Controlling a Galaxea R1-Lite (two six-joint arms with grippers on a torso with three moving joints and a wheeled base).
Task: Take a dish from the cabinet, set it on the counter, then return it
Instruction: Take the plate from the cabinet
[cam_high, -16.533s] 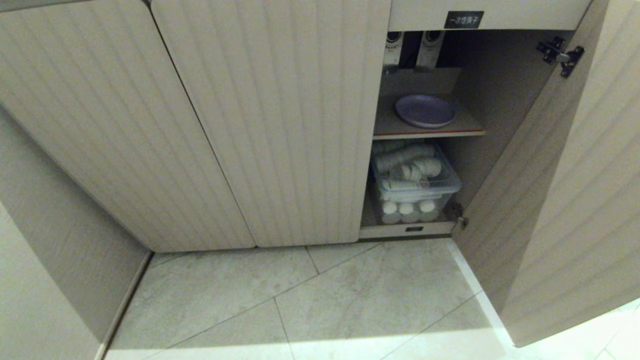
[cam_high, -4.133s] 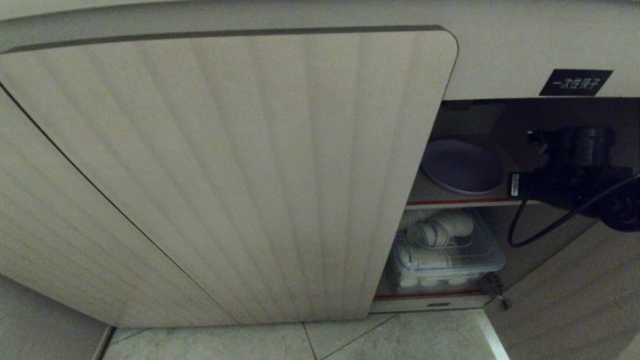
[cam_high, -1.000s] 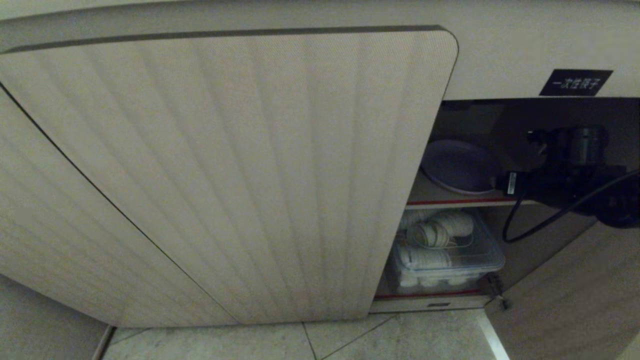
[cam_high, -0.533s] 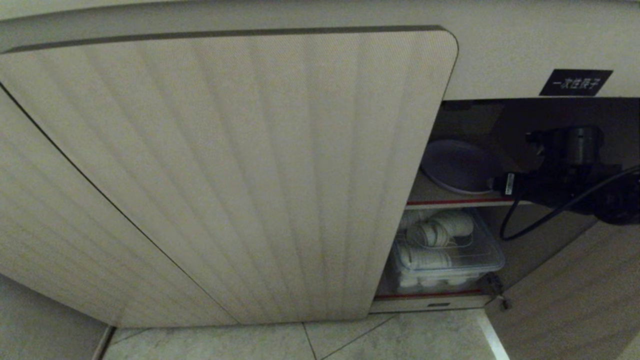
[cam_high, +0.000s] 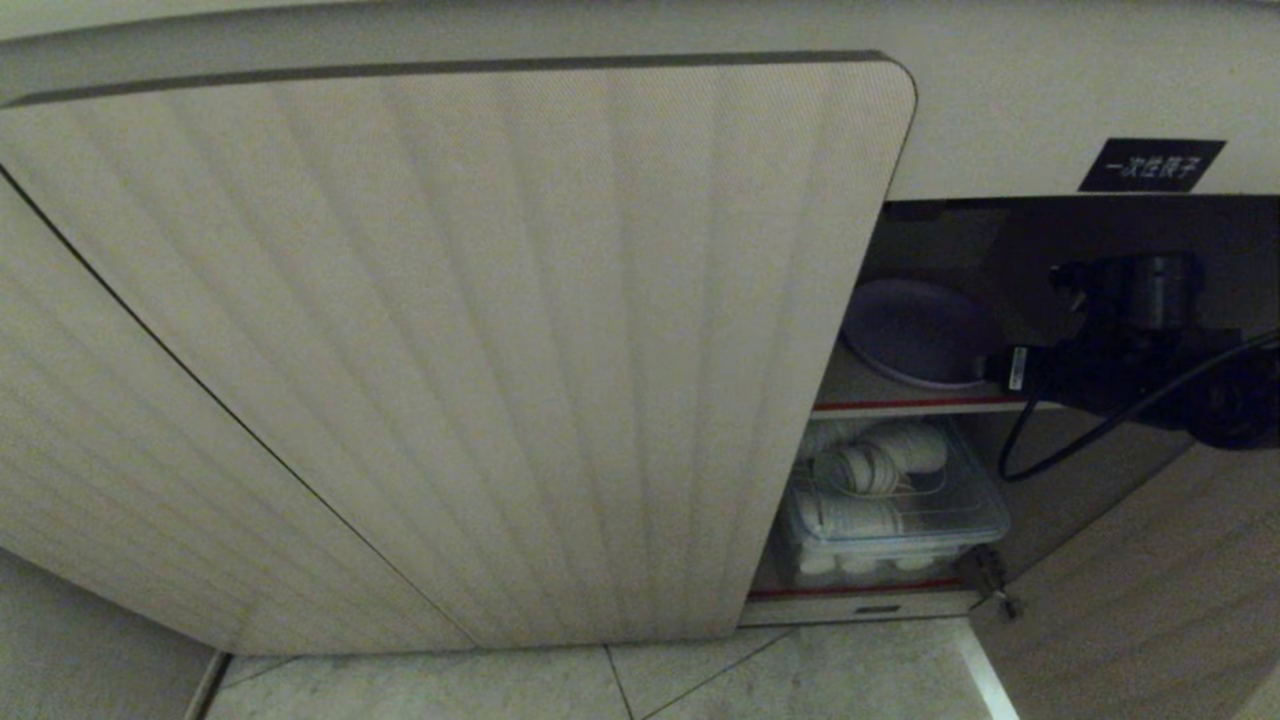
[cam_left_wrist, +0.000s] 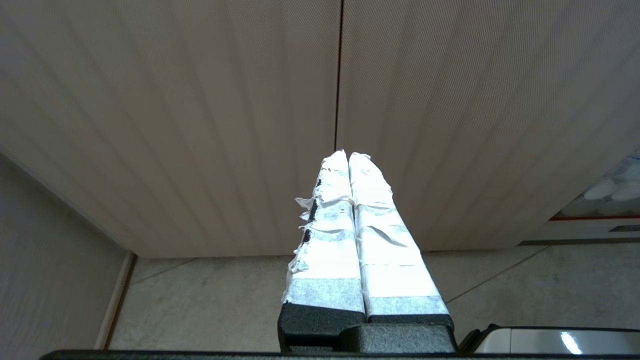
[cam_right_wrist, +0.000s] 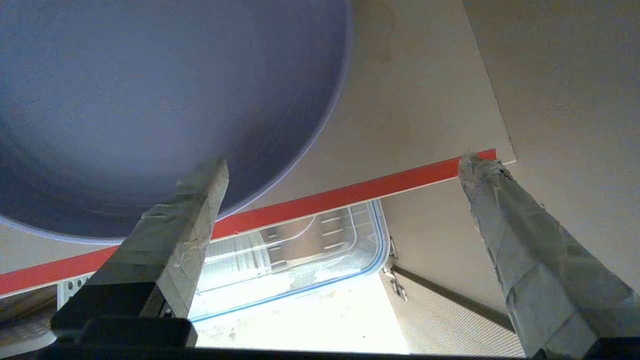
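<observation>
The right end effector (cam_right_wrist: 345, 165) is released, its two taped fingers (cam_right_wrist: 185, 225) spread wide at the front of the open cabinet (cam_high: 1000, 120). One fingertip overlaps the near rim of the dish (cam_right_wrist: 150, 100); whether it touches cannot be told. The other finger stands well off to the side, over bare shelf (cam_right_wrist: 410, 125) near the compartment's side wall, with open room between the two. The dish lies flat on that shelf, behind its red front edge (cam_right_wrist: 350, 192). Below the edge sits a clear lidded bin (cam_high: 890, 510). The closed ribbed door (cam_high: 450, 350) bounds the opening on the dish's far side. The left end effector (cam_left_wrist: 348, 155) is clenched, parked before the closed doors above the floor (cam_left_wrist: 200, 300). Against a second ago, the right arm has edged slightly nearer the dish; the dish has not moved.
</observation>
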